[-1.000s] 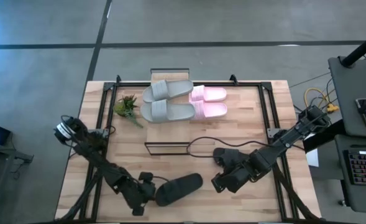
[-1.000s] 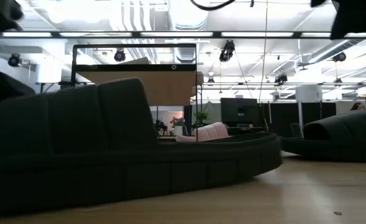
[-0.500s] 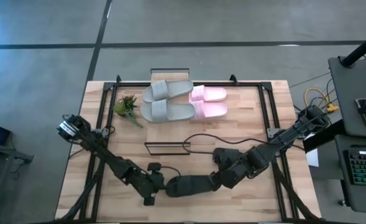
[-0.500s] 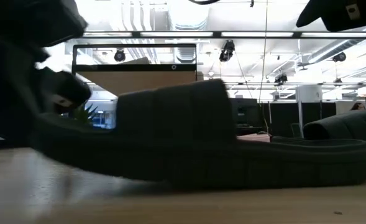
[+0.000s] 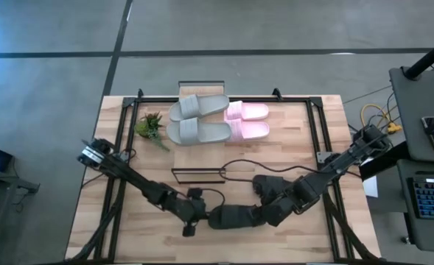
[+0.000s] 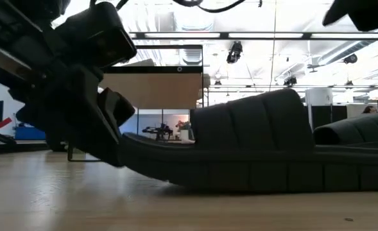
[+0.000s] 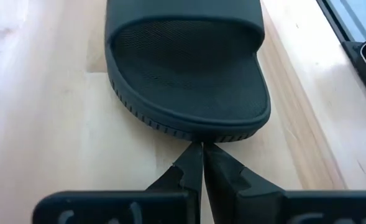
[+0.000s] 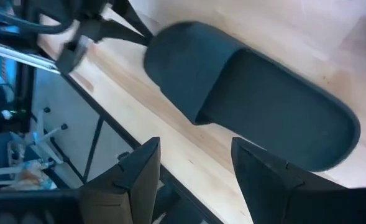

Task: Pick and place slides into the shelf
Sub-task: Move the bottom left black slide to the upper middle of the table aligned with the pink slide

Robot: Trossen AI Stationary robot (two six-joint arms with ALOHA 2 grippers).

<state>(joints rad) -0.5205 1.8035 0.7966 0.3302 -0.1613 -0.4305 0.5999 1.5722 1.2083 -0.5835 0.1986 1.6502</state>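
While our left gripper [image 7: 201, 163] stays pressed together, its tips pinching the toe rim of the black slide [image 5: 235, 217], we have dragged that slide across the near part of the table [image 5: 290, 132] since a second ago, from a slanted lie over to where it now stretches straight ahead of the tips toward our right gripper [image 5: 267, 215]. Those right fingers [image 8: 139, 171] stand spread and empty, just over the slide's far end, which they did not reach a second ago. We judge this a handover or a regrasp, not yet made. Farther out from both grippers, beyond a loose black cable [image 5: 257, 163], the grey slides [image 5: 197, 118] and pink slides [image 5: 246, 121] already sit side by side on the shelf [image 5: 200, 86] at the table's far edge, a small plant [image 5: 150, 126] beside them. So one black slide is in hand, still well apart from the shelf.
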